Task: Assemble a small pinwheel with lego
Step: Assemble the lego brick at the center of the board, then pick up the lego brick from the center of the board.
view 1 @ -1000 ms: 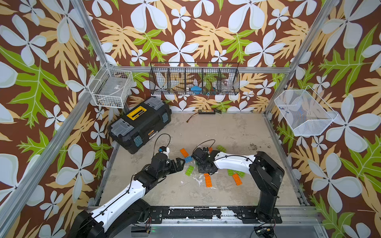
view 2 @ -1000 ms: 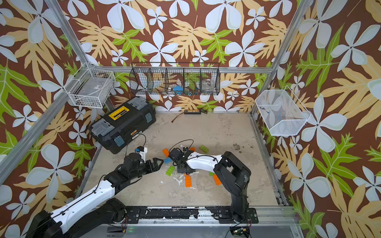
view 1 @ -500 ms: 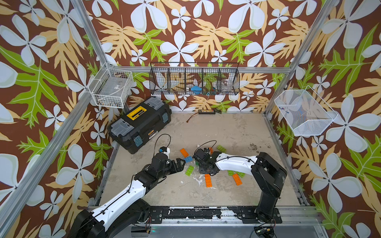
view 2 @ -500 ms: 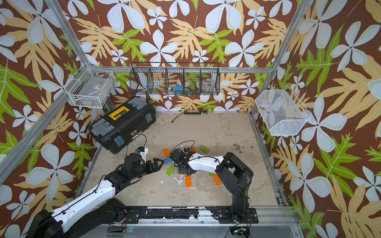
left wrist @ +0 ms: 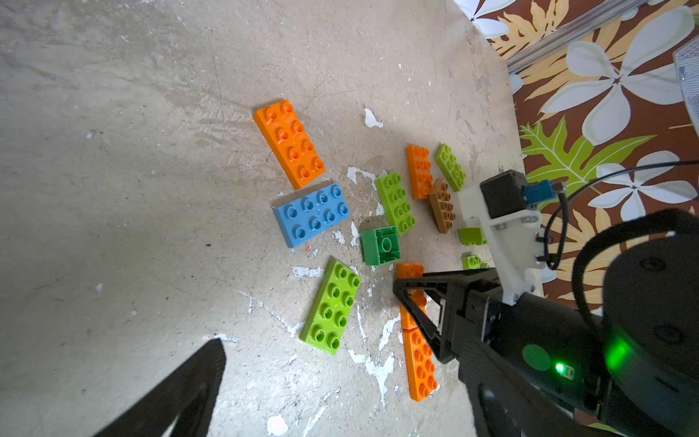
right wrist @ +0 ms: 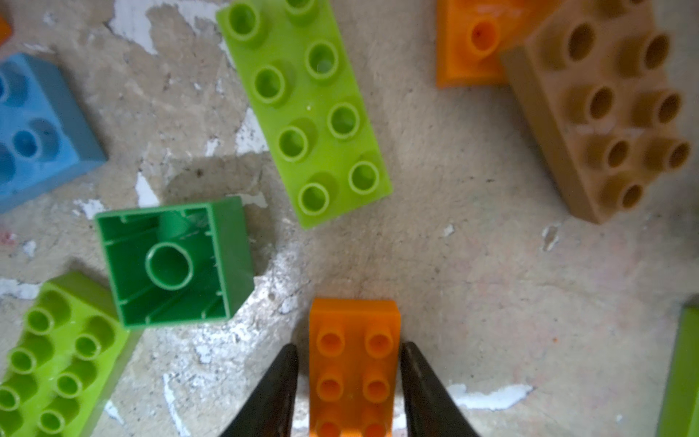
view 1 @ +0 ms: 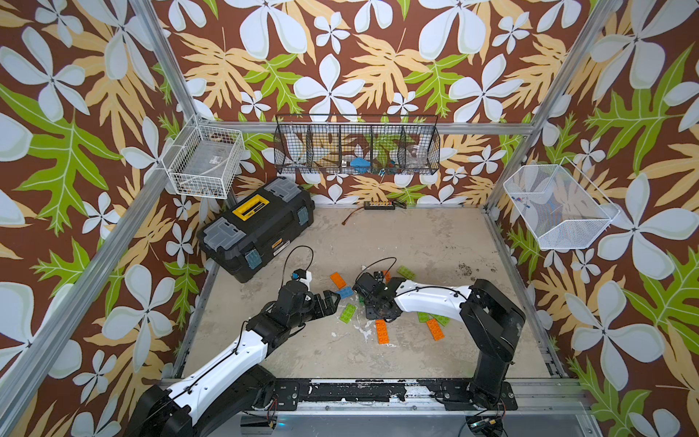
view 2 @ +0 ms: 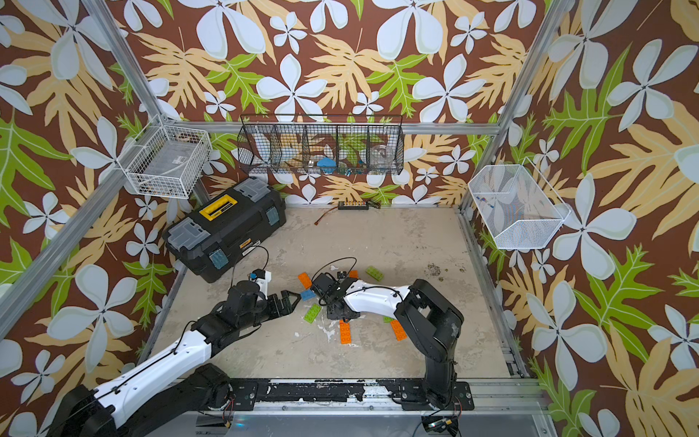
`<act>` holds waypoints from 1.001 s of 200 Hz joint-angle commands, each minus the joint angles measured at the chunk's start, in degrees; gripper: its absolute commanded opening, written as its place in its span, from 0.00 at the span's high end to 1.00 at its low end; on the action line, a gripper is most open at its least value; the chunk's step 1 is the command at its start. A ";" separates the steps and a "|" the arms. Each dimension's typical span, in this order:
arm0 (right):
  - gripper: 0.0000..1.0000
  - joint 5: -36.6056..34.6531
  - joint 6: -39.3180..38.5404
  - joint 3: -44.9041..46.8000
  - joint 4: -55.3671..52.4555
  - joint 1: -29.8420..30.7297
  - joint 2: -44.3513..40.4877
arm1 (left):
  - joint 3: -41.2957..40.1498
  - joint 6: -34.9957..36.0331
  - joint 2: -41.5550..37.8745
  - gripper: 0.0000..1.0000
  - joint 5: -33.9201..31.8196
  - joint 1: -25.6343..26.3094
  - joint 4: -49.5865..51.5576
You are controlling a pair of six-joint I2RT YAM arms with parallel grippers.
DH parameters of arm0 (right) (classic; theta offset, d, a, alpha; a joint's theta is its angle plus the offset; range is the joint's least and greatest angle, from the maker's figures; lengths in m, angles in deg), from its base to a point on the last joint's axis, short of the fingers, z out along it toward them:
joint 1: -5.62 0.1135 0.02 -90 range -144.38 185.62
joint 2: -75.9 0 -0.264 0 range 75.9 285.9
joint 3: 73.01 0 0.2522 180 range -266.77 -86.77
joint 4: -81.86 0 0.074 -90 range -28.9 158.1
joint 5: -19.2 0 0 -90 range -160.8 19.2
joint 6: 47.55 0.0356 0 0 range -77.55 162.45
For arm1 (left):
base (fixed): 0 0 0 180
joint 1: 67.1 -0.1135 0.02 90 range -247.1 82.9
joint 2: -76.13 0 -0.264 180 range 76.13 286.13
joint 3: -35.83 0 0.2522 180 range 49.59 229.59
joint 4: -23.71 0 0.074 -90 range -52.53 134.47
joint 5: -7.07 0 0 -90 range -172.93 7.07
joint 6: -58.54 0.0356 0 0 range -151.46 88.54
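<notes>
Lego bricks (view 1: 348, 313) litter the middle of the tabletop (view 1: 416, 242). The right jaws straddle an orange brick (right wrist: 353, 367), unclenched, a gap showing. The left jaws gape wide beside the blue brick (view 1: 345, 293).

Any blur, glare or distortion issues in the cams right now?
Right wrist view: tan brick at the frame edge is soft, dark green square sharper; left wrist view: wide-angle bend, small highlights on the blue brick, a green LED blooms; both top views evenly lit.
</notes>
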 commanded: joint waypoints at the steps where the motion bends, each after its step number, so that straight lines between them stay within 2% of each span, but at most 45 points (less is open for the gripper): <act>1: 0.46 -0.23 -1.25 -0.23 -1.96 -0.58 -1.14 | 0.67 -0.09 -0.52 0.00 -1.39 -0.16 1.26; 14: 0.44 -0.79 -1.77 -0.12 -2.15 -1.14 -2.60 | 0.89 0.00 -0.61 0.00 -1.74 -0.15 1.94; 57: 0.45 -5.46 -3.73 1.84 -4.62 -2.07 -10.42 | 2.50 2.13 1.82 0.01 -0.94 0.74 3.03; 85: 0.53 -3.82 -10.04 5.80 -6.02 -5.47 -16.25 | 6.40 3.98 6.15 0.04 -5.96 9.64 2.59; 126: 0.61 5.67 -18.69 12.26 -7.71 -14.66 -23.58 | 11.34 5.26 15.82 0.07 -7.91 21.34 -3.13; 163: 0.67 10.79 -23.53 14.56 -9.09 -22.00 -23.83 | 14.22 3.62 22.52 0.08 -6.73 26.52 -7.76; 200: 0.69 13.98 -28.09 13.93 -9.28 -24.63 -20.99 | 16.26 3.43 26.50 0.08 -7.29 29.52 -8.29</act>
